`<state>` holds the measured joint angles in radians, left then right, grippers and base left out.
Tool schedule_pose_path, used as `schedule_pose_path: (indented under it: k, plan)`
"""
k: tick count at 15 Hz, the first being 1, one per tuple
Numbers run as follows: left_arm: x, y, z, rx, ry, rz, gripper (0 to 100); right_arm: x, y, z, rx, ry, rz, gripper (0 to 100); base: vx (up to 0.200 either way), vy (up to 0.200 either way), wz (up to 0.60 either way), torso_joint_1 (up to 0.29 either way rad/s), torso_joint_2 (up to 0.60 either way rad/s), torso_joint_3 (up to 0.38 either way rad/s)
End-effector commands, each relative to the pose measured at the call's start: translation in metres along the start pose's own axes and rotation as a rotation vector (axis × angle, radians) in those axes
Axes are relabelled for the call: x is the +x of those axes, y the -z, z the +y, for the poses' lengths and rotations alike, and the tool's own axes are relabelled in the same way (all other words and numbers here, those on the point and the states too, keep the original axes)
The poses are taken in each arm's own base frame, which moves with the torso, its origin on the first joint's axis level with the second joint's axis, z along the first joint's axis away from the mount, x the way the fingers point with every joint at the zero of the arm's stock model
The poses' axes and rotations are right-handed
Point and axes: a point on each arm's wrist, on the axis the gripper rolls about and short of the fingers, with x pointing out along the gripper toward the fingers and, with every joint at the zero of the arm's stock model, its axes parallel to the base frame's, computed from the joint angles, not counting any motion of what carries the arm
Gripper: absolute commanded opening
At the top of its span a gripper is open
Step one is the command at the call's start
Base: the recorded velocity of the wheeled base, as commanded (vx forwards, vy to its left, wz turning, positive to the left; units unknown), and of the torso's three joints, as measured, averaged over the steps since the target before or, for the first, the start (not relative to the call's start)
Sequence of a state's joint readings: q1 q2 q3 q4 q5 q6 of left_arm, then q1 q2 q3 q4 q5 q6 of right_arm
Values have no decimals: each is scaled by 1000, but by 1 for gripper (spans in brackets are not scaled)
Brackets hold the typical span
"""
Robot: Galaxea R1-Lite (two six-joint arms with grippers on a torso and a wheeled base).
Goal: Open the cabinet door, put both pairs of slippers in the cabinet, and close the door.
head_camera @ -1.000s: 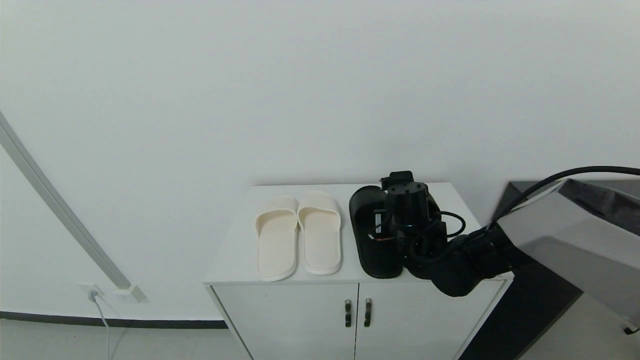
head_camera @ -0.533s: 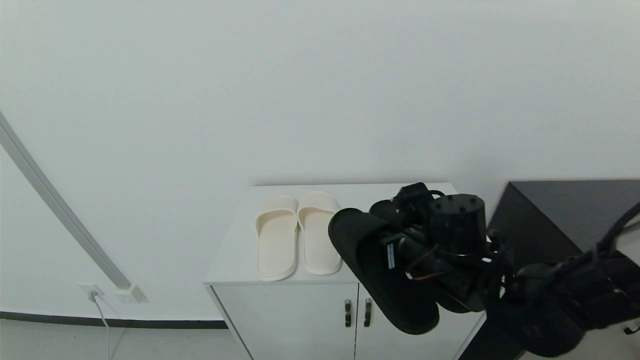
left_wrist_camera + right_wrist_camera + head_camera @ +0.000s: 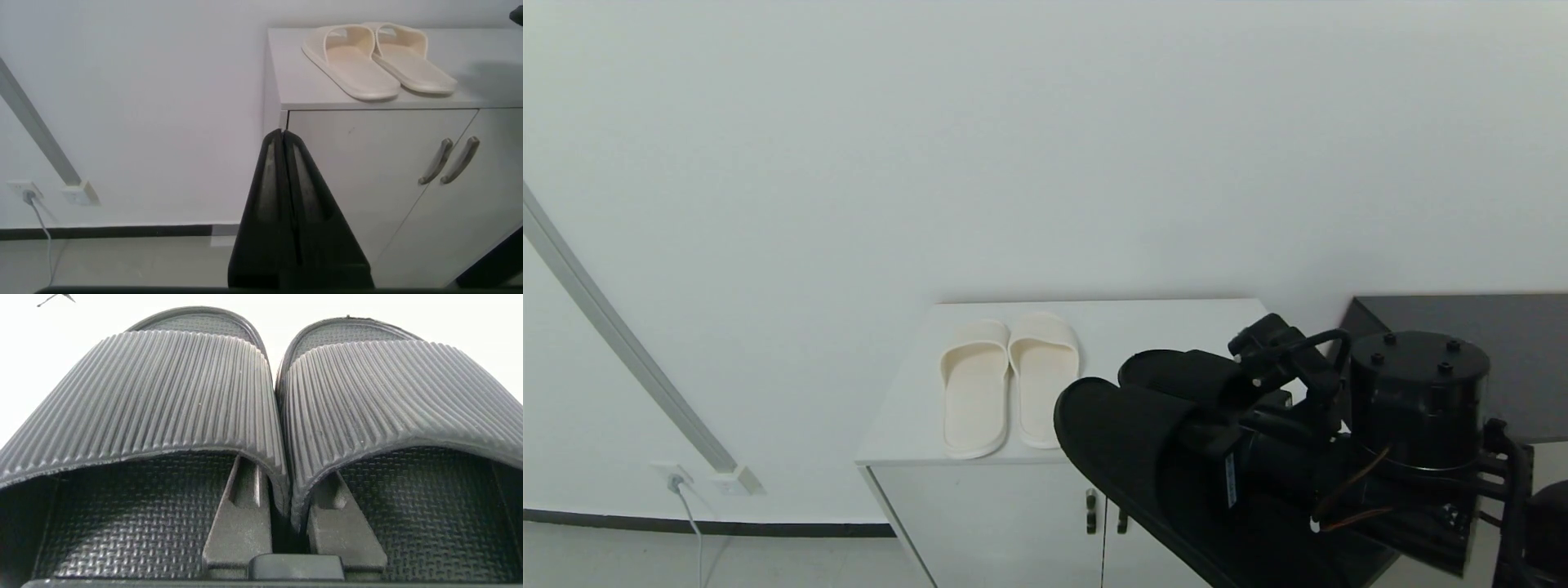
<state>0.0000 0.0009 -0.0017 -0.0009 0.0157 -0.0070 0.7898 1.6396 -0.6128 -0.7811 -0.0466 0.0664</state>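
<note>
Right tool point(image 3: 282, 527) is pinching the black slippers point(image 3: 1143, 441) together by their inner edges, holding them up in front of the cabinet point(image 3: 996, 506). White slippers point(image 3: 1009, 384) are sitting on top of it, and the left tool point(image 3: 283, 196) is hanging pressed together.

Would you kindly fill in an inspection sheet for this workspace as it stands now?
Surface: white cabinet top, partly bare.
Job's things: white slippers side by side on the top; black slippers held clear of it; cabinet doors shut.
Clutter: nothing seen.
Grippers: right gripper shut on the black pair's inner sides; left gripper shut, empty.
Cables: cord hanging from a wall socket.
Surroundings: white wall, slanted wall trunking, dark table at the right.
</note>
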Motion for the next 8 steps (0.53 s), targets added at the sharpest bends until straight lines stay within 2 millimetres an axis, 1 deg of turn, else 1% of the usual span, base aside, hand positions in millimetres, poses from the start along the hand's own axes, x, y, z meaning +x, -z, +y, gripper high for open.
schedule_pose_path:
  k: [1,5,8]
  plan:
    - [0,0,0,-1,-1,0,0,-5,-2,2,-4,-9,-11,0,0,0,0,0,0,0]
    - [0,0,0,-1,0,0,0,-5,2,4,-14,-17,4,0,0,0,0,0,0,0]
    - [0,0,0,-1,0,0,0,-5,3,4,-14,-17,10,0,-200,0,0,7,5,1]
